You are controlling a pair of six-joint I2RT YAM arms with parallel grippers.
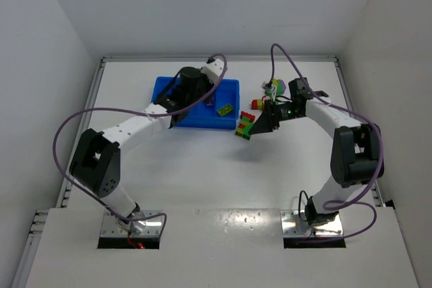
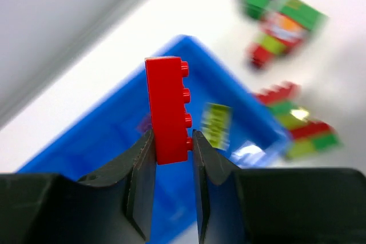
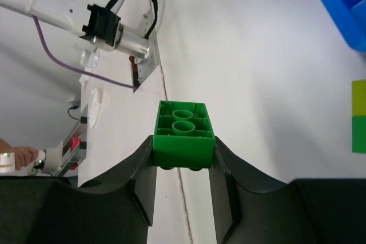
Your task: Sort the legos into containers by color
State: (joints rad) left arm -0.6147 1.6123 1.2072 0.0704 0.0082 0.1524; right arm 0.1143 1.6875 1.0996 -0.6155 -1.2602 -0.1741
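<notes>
On the white tabletop (image 1: 202,173), the left arm (image 1: 128,126) rises from its near-left base, bends at an elbow far to the left, and runs its white forearm up and rightward until the wrist hangs over the blue tray (image 1: 162,89). The right arm (image 1: 337,123) folds at an elbow on the right and sends its forearm leftward toward the middle, wrist tipped down, well short of the tray.

The tray sits far from the bases, left of centre. Just beside its near right corner lies a clump (image 1: 245,125) of red, green and yellow-green legos; a second clump (image 1: 273,89) lies farther back and to the right.

The left end effector (image 2: 171,135) pinches a red brick (image 2: 167,110) upright by its lower end, studs pointing right, above the tray. A yellow-green brick (image 1: 225,109) lies inside the tray, in its right part.

The right end effector (image 3: 183,144) grips a green brick (image 3: 183,135) by its two sides, hollow underside showing, over bare tabletop just right of the first clump.
</notes>
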